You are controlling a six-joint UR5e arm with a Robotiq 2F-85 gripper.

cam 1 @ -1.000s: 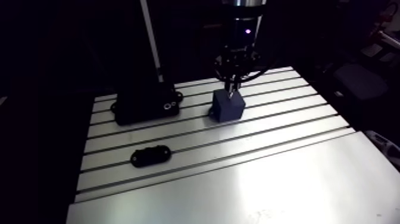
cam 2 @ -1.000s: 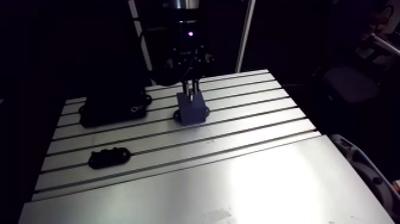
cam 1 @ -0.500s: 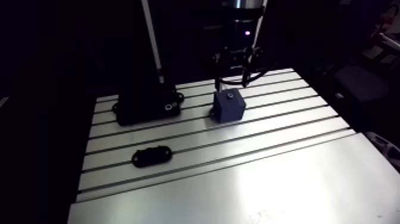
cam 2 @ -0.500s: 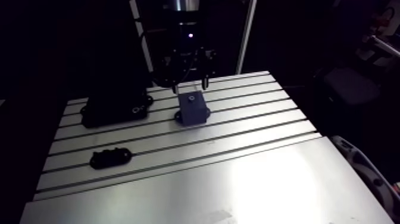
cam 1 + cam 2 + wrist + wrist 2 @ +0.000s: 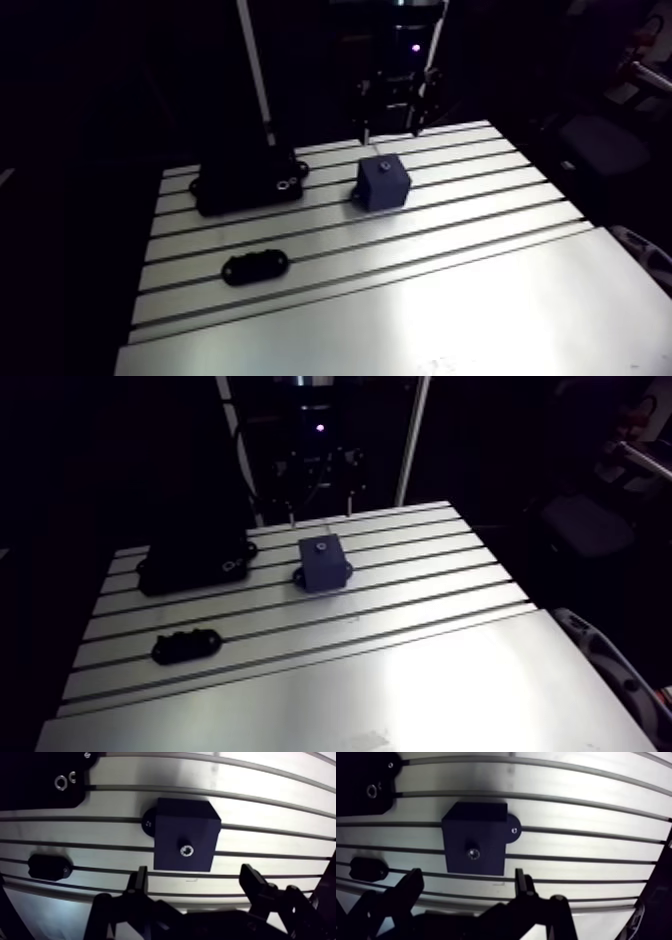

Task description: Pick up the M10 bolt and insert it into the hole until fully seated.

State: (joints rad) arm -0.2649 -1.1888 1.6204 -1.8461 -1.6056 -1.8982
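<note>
Claw (image 5: 195,872) is hanging wide open and empty above the dark block (image 5: 172,817) on the desk (image 5: 280,812), where the M10 bolt (image 5: 186,850) is sitting sunk into the block's top, likely a stiff, slick, light steel piece best pinched across its head.

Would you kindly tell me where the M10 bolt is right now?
In the wrist view, the M10 bolt sits in the top hole of the dark blue block on the slotted aluminium table, just ahead of the open hand.
</note>
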